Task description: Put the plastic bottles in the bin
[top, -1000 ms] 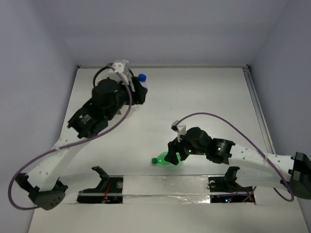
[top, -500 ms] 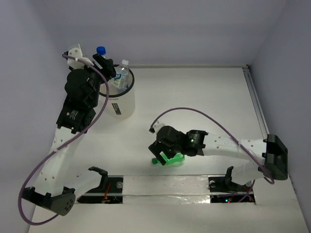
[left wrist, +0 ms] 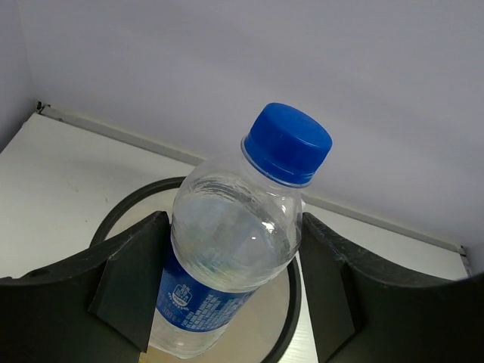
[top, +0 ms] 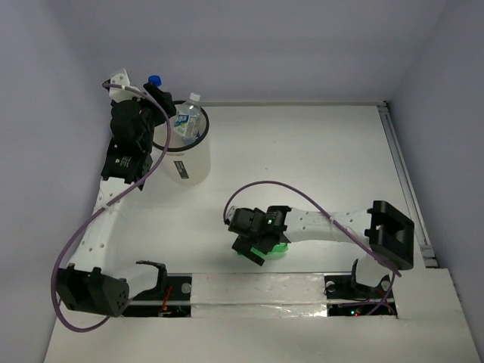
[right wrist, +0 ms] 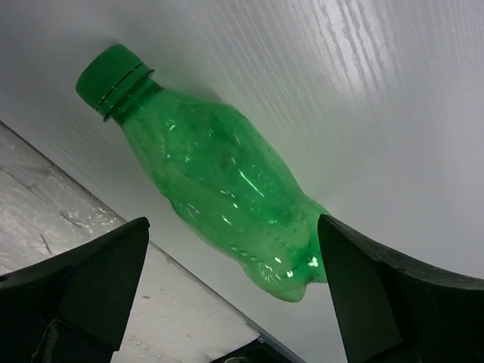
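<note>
My left gripper [top: 160, 94] is shut on a clear bottle with a blue cap [top: 156, 79] and a blue label. It holds the bottle tilted over the far left rim of the white bin [top: 185, 162]. In the left wrist view the bottle [left wrist: 242, 227] sits between both fingers, above the bin's black ring rim [left wrist: 121, 212]. Another clear bottle with a white cap [top: 189, 119] stands inside the bin. A green bottle [top: 274, 246] lies on its side near the front edge. My right gripper [top: 257, 243] is open right above it. In the right wrist view the green bottle [right wrist: 219, 181] lies between the spread jaws, untouched.
A shiny taped strip [top: 257, 287] runs along the near table edge, just beside the green bottle; it also shows in the right wrist view [right wrist: 45, 204]. A rail [top: 401, 166] borders the table's right side. The back wall stands close behind the bin.
My left arm swung left and back, carrying the blue-capped bottle to the bin's rim and uncovering the bin. My right arm reached left and settled over the green bottle.
</note>
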{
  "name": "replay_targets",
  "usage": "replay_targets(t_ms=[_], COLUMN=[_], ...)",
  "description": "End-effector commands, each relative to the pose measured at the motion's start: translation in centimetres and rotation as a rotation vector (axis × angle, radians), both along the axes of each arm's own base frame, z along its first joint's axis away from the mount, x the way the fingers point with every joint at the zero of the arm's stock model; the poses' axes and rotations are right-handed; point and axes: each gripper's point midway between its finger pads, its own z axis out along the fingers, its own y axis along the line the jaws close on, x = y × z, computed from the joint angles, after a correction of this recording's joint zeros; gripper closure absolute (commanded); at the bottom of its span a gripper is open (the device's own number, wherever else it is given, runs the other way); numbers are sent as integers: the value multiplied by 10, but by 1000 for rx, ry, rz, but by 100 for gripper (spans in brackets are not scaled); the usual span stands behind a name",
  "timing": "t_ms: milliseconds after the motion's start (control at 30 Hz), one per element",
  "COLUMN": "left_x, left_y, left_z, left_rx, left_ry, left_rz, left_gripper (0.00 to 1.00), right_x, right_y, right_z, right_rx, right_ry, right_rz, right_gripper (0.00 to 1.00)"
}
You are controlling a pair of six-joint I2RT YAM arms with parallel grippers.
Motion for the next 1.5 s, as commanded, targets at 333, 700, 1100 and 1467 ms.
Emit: replay_targets(t_ms=[333, 700, 1100, 1467], left_x=[35, 39, 25, -23], left_y=[-1, 5, 4, -6], left_z=[-22, -60, -39, 30], left_rx=[-21, 25, 3, -94], left_ry=[-43, -13, -70, -212], left_rz=[-8, 14, 6, -77], left_gripper=[57, 54, 5, 2], right_x=[10, 20, 27, 71], right_y=[35, 54, 65, 125], right_z=[-30, -14, 36, 243], right_rx=[-81, 17, 186, 822], right_ry=[-24, -90, -165, -439], right_rz=[164, 167, 104, -81], right_gripper=[2, 21, 53, 55])
